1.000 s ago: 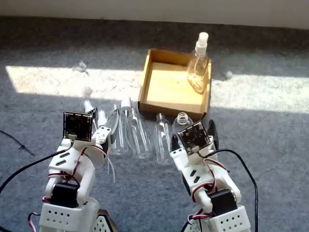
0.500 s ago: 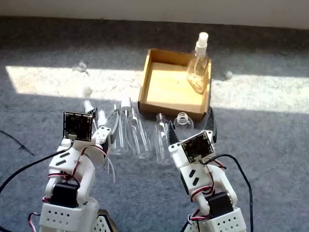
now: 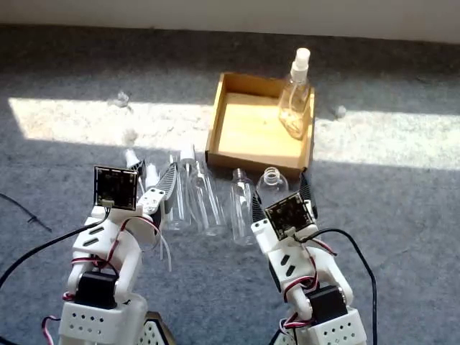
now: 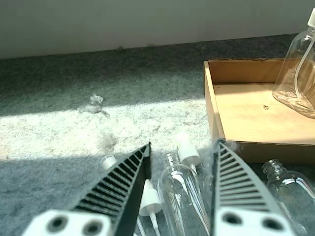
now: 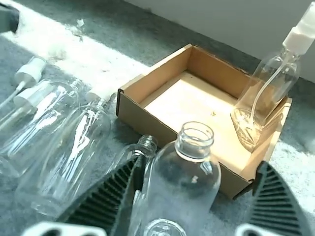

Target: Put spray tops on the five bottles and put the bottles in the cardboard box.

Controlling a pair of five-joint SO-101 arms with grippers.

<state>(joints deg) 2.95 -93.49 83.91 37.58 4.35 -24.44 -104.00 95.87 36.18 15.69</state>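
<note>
Grey carpet point(image 3: 402, 215) covers the whole work surface, crossed by a band of sunlight point(image 3: 72, 118), and a pale wall point(image 3: 215, 11) runs along its far edge. The cardboard box point(image 3: 255, 159) sits in that light, and a bottle with a spray top point(image 3: 295, 104) leans in its far corner on the right arm's side. Just outside the box's near wall an open-necked bottle point(image 3: 272, 181) stands upright. The right gripper point(image 5: 202, 164) has its jaws spread wide to either side of it, gripping nothing, and that near wall stands between the bottle and the box floor. Beside it a topless bottle point(image 3: 242, 205) lies on the carpet. Next comes another topless bottle with a loose white spray top beside its neck, then a third bottle point(image 3: 176, 201) whose neck I cannot make out. The left gripper point(image 4: 183, 145) hangs over these lying bottles, jaws apart and empty. Two loose spray tops point(image 3: 131, 158) lie just beyond them on the left. Small clear scraps point(image 3: 121, 98) dot the sunlit carpet, and a black cable point(image 3: 25, 213) trails off at the left edge.
</note>
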